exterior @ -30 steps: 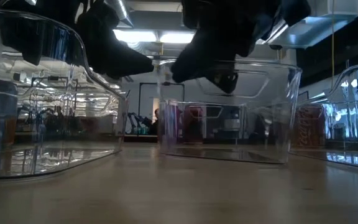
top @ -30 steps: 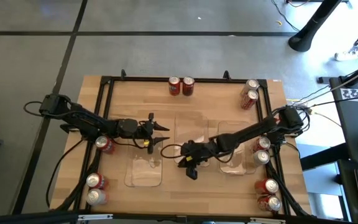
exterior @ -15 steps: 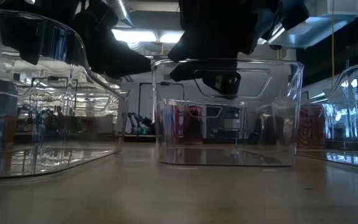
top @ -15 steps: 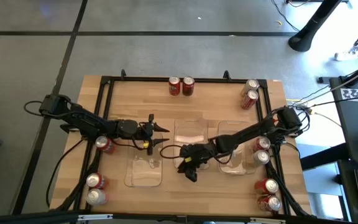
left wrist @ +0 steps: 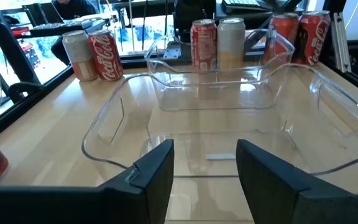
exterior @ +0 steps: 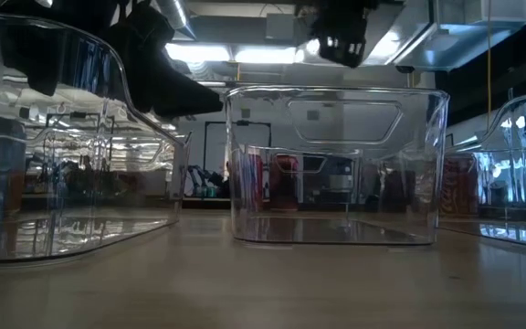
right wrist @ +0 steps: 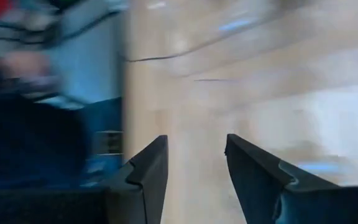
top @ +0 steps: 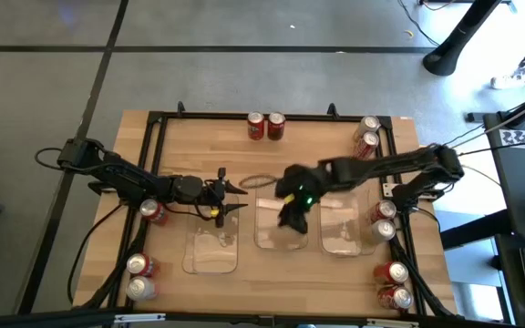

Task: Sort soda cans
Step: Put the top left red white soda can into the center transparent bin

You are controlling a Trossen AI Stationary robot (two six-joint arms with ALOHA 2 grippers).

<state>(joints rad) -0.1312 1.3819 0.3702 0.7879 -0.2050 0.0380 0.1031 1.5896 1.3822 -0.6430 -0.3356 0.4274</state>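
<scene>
Several red and silver soda cans stand on their bases round the table's edges: a pair [top: 266, 126] at the far edge, a pair [top: 365, 137] at the far right, others at the right [top: 384, 220], near right [top: 394, 284], left [top: 153, 211] and near left [top: 139, 277]. Three clear trays rest side by side mid-table. My left gripper [top: 242, 198] stands open, level, at the middle tray's [left wrist: 104, 124] left end with nothing between its fingers. My right gripper [top: 292, 217] hangs open high over the middle tray [top: 267, 239], clear of it, at the top of the low view [exterior: 341, 46].
The left tray [top: 210, 260] and right tray [top: 340, 246] flank the middle one. A black frame [top: 158, 123] runs round the tabletop. Bare wood lies between the trays and the far cans.
My right gripper has left the near rim of the middle tray, risen well above it and gone toward the table's far edge. The tray now stands flat and square on the table.
</scene>
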